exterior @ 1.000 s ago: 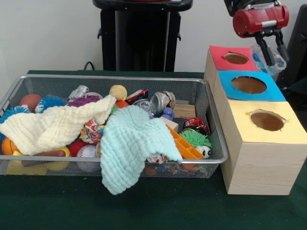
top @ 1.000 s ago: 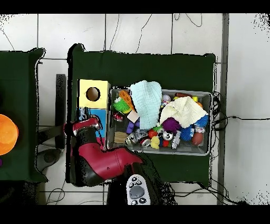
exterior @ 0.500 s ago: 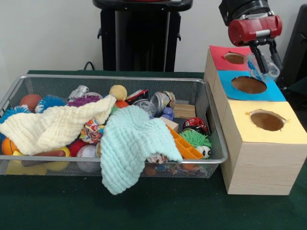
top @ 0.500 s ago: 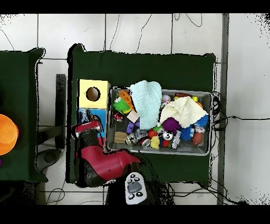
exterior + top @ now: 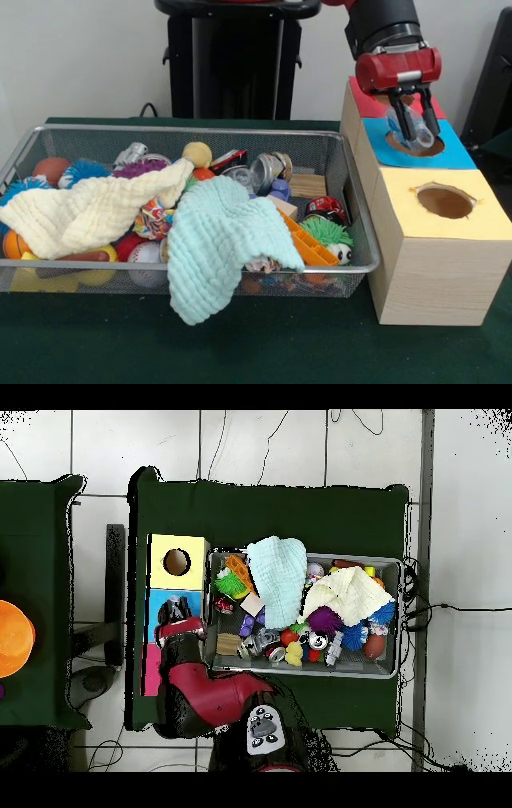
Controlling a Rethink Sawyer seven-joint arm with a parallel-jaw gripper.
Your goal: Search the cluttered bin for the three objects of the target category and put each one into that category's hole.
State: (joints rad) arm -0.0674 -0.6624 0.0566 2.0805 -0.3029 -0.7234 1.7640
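Observation:
My gripper hangs right over the hole of the blue-topped box, shut on a clear plastic bottle whose lower end dips toward the hole. From overhead the gripper covers the blue-topped box. On one side of it is the red-topped box, on the other the yellow-topped box, whose round hole is uncovered. The wire bin beside the boxes is full of mixed objects.
In the bin a cream cloth and a mint cloth cover much of the clutter; the mint one hangs over the front rim. Balls, crushed cans, a wooden block and a green fuzzy toy show around them.
The gripper has carried the clear bottle from beyond the red and blue boxes toward the bin and lower, ending over the blue box's hole. The bin's contents have not moved.

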